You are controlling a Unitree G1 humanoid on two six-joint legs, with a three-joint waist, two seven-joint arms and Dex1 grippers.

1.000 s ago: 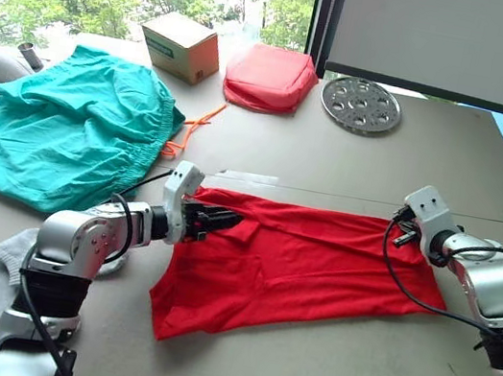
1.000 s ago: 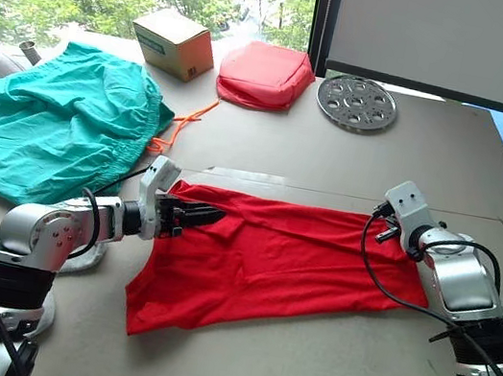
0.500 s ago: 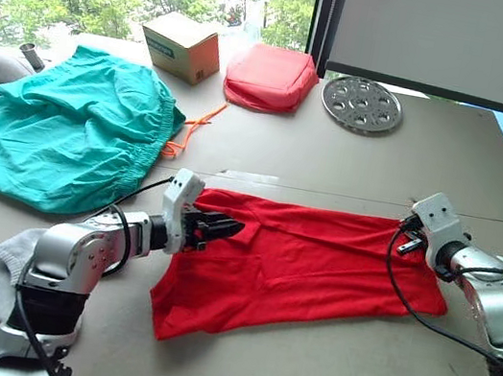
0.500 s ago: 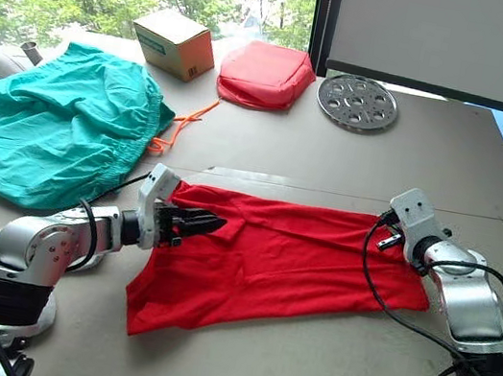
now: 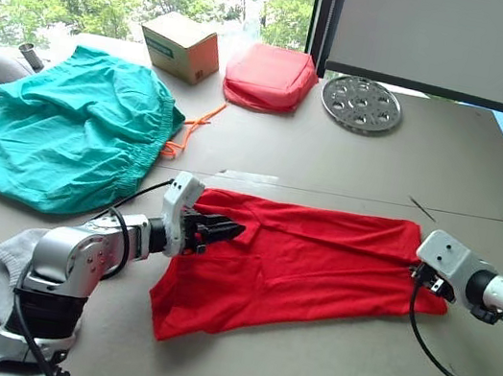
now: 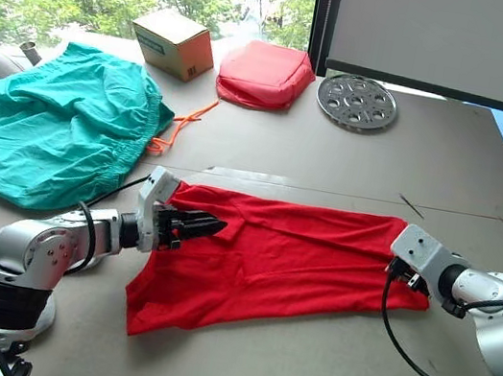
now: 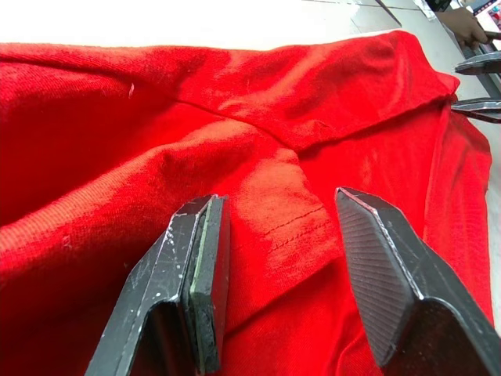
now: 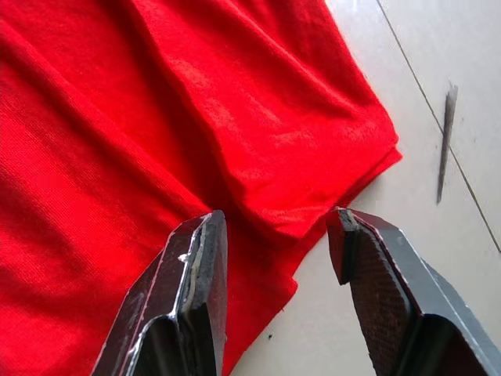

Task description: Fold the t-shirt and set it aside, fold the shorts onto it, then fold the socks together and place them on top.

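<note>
Beyond the t-shirt (image 5: pixel 307 261), flanked by both grippers' open jaws, lie shorts (image 5: pixel 66 131), box (image 5: pixel 181 45), pouch (image 5: pixel 271 78)

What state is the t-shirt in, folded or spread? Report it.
Partly folded: the t-shirt lies in a long flat band on the table, creases running lengthwise, both open grippers, left and right, at its ends.

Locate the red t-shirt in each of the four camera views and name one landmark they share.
Left eye view: t-shirt, centre of table, between both grippers.
Right eye view: t-shirt, centre again.
Left wrist view: t-shirt under the open fingers.
Right wrist view: t-shirt, its corner between the fingers.
Shared landmark: that right-end corner.
</note>
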